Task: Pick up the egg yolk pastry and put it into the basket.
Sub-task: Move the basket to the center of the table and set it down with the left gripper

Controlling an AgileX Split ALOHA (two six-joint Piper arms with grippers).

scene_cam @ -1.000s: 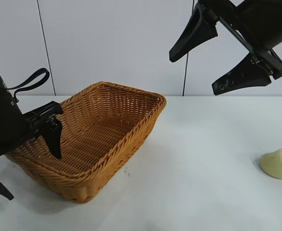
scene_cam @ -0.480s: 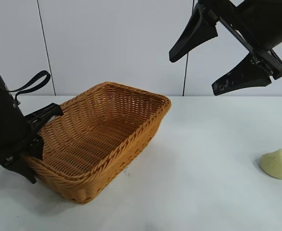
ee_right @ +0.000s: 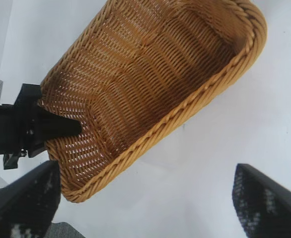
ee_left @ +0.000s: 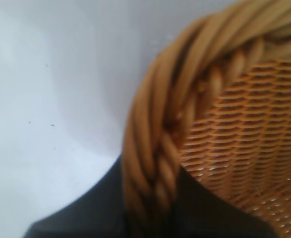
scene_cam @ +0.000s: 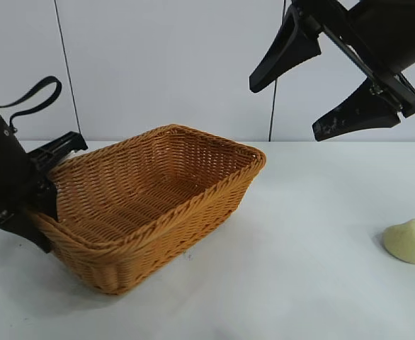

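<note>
Table [scene_cam: 314, 283]: white and flat; the basket and the pastry are both set on it
Basket [scene_cam: 158, 205]: big, brown and woven, placed at the left side of the table; one short end is gripped and seems to be tipped up a little
Inside the basket: nothing can be seen in it; only the bare woven bottom is shown in the right wrist view [ee_right: 150, 84]
Right gripper [scene_cam: 321, 85]: held high in the air above the right part of the table, jaws spread wide, nothing between them
Left gripper [scene_cam: 41, 205]: clamped on the rim of the basket at its left end; one finger is seen inside the basket wall and one outside, with the braided rim [ee_left: 155, 163] pinched between them
Pastry [scene_cam: 410, 241]: small, pale yellow and round, lying on the table far to the right, well apart from the basket and not touched by anything
Step in hand: the basket looks to be getting moved or steadied by the left gripper, so that the pastry can be dropped in
How it is done well: the rim should be kept pinched tight so it is not let slip; the basket should be moved slowly and kept low so it is not tipped over; it is best brought nearer to the pastry with the open top left free
</note>
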